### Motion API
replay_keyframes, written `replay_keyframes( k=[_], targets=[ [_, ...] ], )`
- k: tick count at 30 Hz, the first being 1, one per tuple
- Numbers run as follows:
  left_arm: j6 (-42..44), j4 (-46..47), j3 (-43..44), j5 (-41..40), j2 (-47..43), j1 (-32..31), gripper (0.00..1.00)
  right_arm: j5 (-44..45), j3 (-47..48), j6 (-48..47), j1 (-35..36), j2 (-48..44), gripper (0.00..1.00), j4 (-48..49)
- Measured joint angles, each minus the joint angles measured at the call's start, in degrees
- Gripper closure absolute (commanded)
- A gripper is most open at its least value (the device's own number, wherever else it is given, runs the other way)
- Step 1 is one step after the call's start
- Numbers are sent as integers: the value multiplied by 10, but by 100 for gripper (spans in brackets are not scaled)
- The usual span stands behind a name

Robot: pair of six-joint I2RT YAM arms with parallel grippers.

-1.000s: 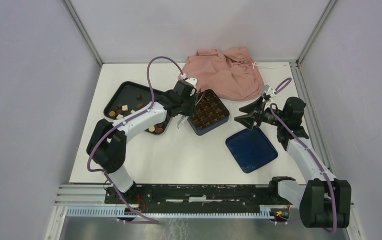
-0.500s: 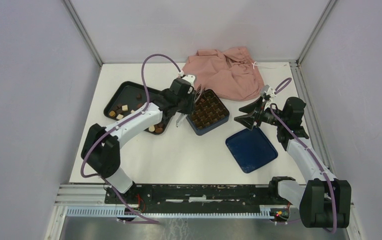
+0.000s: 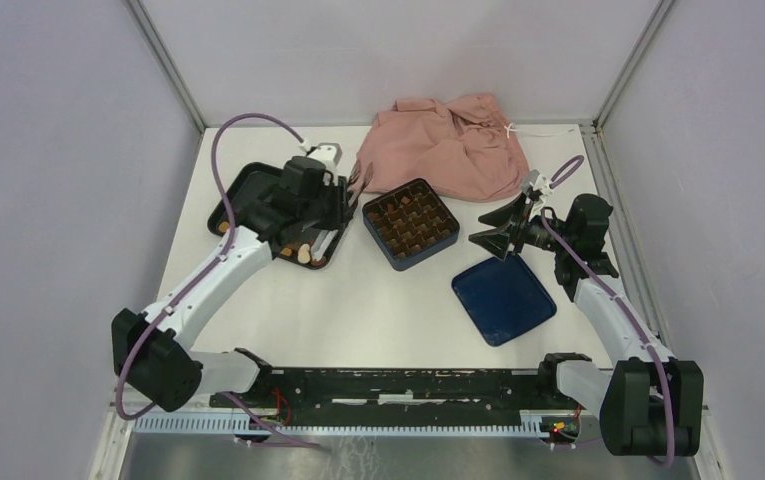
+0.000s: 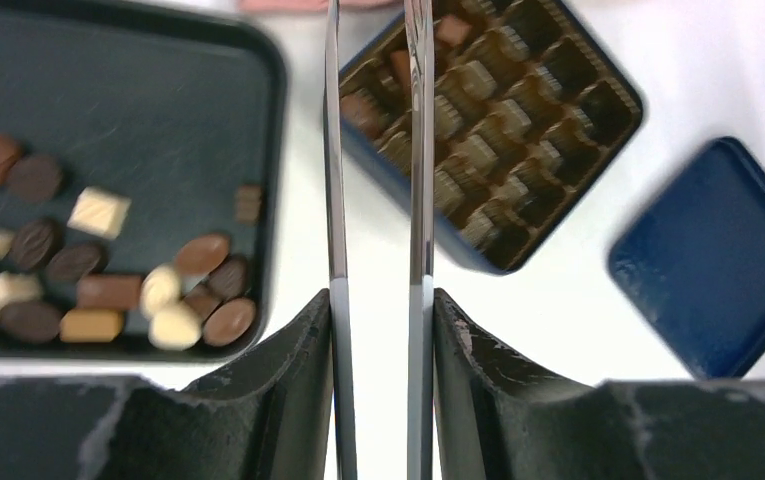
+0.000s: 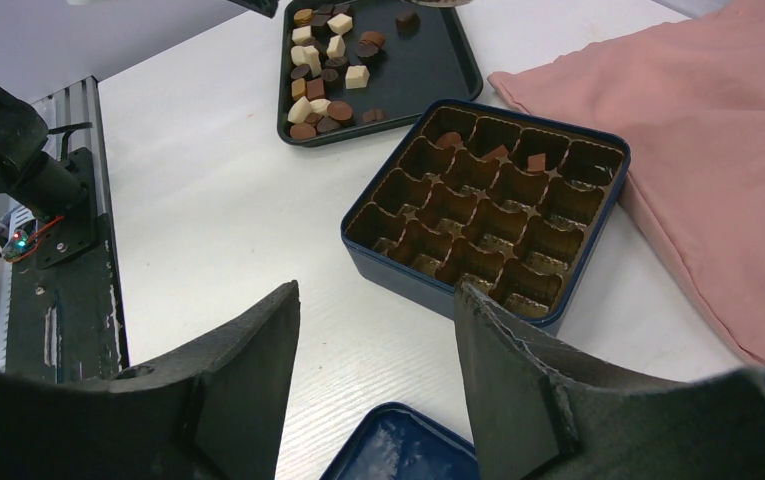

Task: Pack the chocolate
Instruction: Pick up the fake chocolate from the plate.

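Setting: white table [image 3: 358, 310] with two robot arms bolted at its near edge and a crumpled pink cloth [image 3: 448, 140] at the far side.
Chocolate [image 4: 108, 270]: most of the small dark, tan and cream pieces lie loose at one end of a black tray [image 3: 248, 178] on the left. About three pieces sit in cells along one edge of the box.
Box [image 5: 428, 285]: dark blue, square and open, with a gold gridded insert. It stands just right of the tray, so each piece has only a short way to travel. Most cells are unfilled.
Lid [image 3: 503, 298]: dark blue, lying flat on the table nearer the right arm, off to one side of the box so the box is open for filling.
Left gripper [image 3: 358, 182]: hovers over the tray's right edge, beside the box. Its two thin metal fingers [image 4: 334, 150] stand a narrow gap apart with nothing between them. Such slim blades suit pieces this small.
Right gripper [image 3: 493, 235]: hangs above the table between box and lid with its jaws wide apart and holding nothing. It faces the box and is parked out of the left arm's path.
Progress: early, judging by how few cells are filled.
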Motion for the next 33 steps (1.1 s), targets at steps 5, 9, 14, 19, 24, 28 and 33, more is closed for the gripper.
replay_keyframes(
  k=[5,9,14,19,24,28,33],
  targets=[
    [-7,-74,-26,12,-43,78,56,0,0,0,0,0,36,0],
    [-7,-127,-40,15,-70,121,55,0,0,0,0,0,37,0],
    [-7,-155,-57,24,-76,169,55,0,0,0,0,0,36,0],
    [-6,-167,-70,25,-58,189,55,0,0,0,0,0,36,0],
    [-6,-173,-77,24,-36,190,55,0,0,0,0,-2,36,0],
    [-6,-177,-77,14,-25,191,55,0,0,0,0,-3,36,0],
    [-5,-177,-77,-8,-10,193,55,0,0,0,0,-3,36,0]
  ],
)
